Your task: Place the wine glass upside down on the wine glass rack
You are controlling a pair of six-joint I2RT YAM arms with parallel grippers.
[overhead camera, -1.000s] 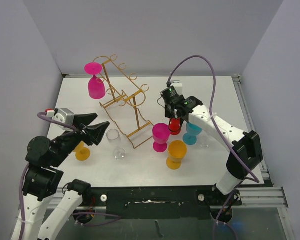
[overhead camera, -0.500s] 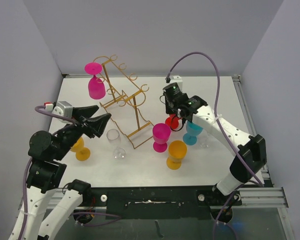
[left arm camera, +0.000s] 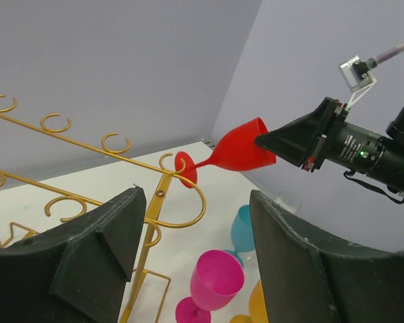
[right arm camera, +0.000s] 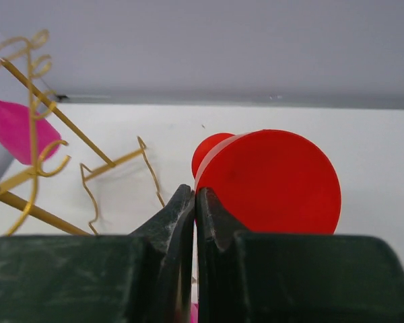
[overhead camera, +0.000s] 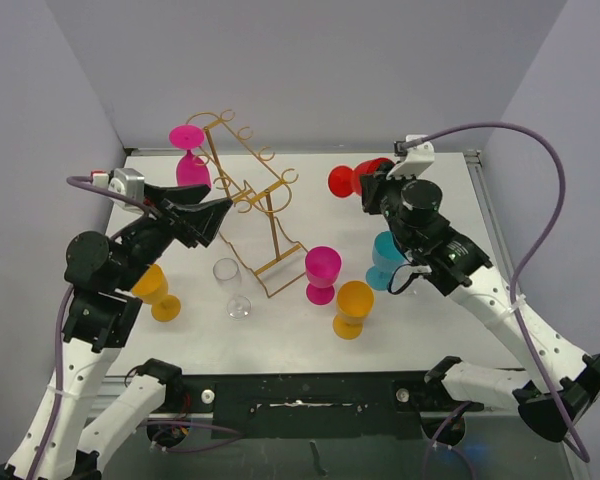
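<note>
Right wrist: right claw (right arm camera: 194, 195) clamps red wine glass (right arm camera: 269, 182) rim; left claw (left arm camera: 196, 202) wide near wine glass rack (left arm camera: 160, 195).

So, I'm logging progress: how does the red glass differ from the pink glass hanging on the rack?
The red glass is pinched in the right claw; the pink glass hangs on the rack. The red glass lies sideways in the air; the pink glass is upside down. Both are opaque stemmed glasses.

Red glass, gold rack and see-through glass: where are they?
red glass (left arm camera: 246, 149), left wrist view, on its bowl.
gold rack (left arm camera: 154, 222), left wrist view, on its upright post.
see-through glass (overhead camera: 227, 272), top view, on its bowl.
</note>
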